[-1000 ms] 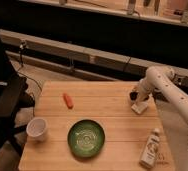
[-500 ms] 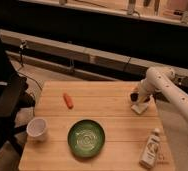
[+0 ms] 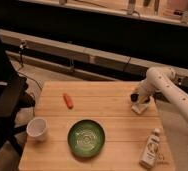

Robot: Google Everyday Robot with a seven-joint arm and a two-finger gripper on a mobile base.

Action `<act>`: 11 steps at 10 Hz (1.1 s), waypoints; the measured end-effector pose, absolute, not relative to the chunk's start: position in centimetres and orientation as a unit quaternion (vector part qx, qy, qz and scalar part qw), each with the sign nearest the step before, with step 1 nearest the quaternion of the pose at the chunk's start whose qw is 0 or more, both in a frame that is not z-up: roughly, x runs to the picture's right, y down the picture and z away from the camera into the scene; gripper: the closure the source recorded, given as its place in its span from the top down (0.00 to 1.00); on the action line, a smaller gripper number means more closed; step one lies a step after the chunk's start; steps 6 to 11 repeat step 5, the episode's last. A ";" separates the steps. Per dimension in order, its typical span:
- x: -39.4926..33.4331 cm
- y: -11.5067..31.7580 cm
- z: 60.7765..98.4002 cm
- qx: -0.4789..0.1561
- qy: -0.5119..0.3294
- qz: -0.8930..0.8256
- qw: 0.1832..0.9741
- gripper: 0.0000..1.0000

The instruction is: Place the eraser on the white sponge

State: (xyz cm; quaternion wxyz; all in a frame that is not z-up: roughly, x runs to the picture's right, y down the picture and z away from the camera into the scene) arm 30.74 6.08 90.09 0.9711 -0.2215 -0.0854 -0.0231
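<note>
Camera view: gripper point(image 3: 137, 98) low over one flat white sponge point(image 3: 140, 106); its grip, cannot tell. Wooden table point(image 3: 112, 100), one ribbed green plate point(image 3: 87, 138), one white cup point(image 3: 36, 128).

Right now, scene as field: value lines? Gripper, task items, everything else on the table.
gripper: low at the table's right edge, directly over the white sponge
white sponge: flat on the table, right side, under the gripper
eraser: not clearly distinguishable; a dark shape sits at the gripper tip
carrot: lying on the table, left of centre
green plate: front centre
white cup: upright, front left
white bottle: front right corner
table: light wood
</note>
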 end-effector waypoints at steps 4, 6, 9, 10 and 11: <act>30.9 5.9 90.4 -0.221 -0.086 -0.019 0.971 0.75; 30.8 5.8 90.5 -0.221 -0.086 -0.020 0.971 0.66; 30.8 5.8 90.5 -0.221 -0.086 -0.020 0.971 0.66; 30.8 5.8 90.5 -0.221 -0.086 -0.020 0.971 0.66; 30.8 5.8 90.5 -0.221 -0.086 -0.020 0.971 0.66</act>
